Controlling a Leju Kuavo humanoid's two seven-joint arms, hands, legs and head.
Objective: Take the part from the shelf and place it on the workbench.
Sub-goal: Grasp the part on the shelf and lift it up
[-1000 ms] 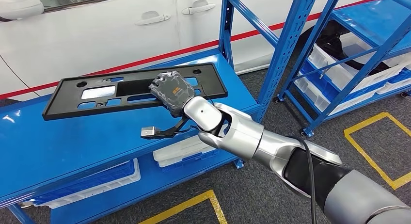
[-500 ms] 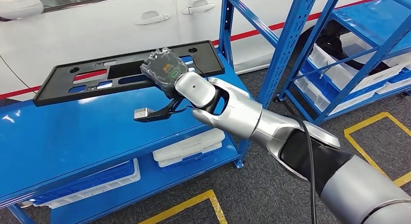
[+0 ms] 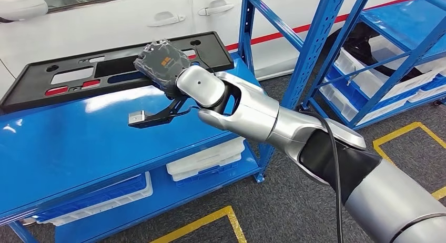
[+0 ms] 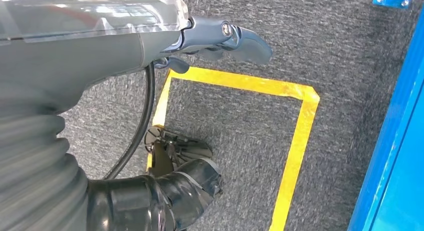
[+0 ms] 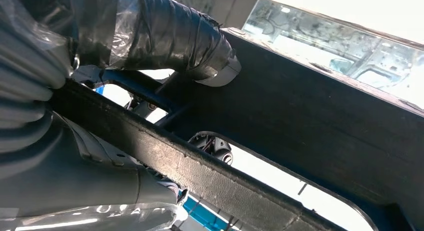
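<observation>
1. The part [image 3: 113, 72], a long black flat panel with several cut-outs, is held by the right hand [image 3: 163, 69] near the panel's right half.
2. In the right wrist view, the fingers [image 5: 175, 38] are seen wrapped over a bar of the part [image 5: 320, 126], so the hand is clamped on it.
3. The part is carried above the rear edge of the blue shelf [image 3: 79, 148], tilted, with its left end lower and reaching the left side of the head view.
4. The left hand [image 4: 220, 38] is seen hanging over grey floor [image 4: 325, 46] marked with yellow tape [image 4: 295, 141]; nothing is held, and the fingers are partly curled.
5. White bins [image 3: 205, 159] are stored on the lower shelf level.
</observation>
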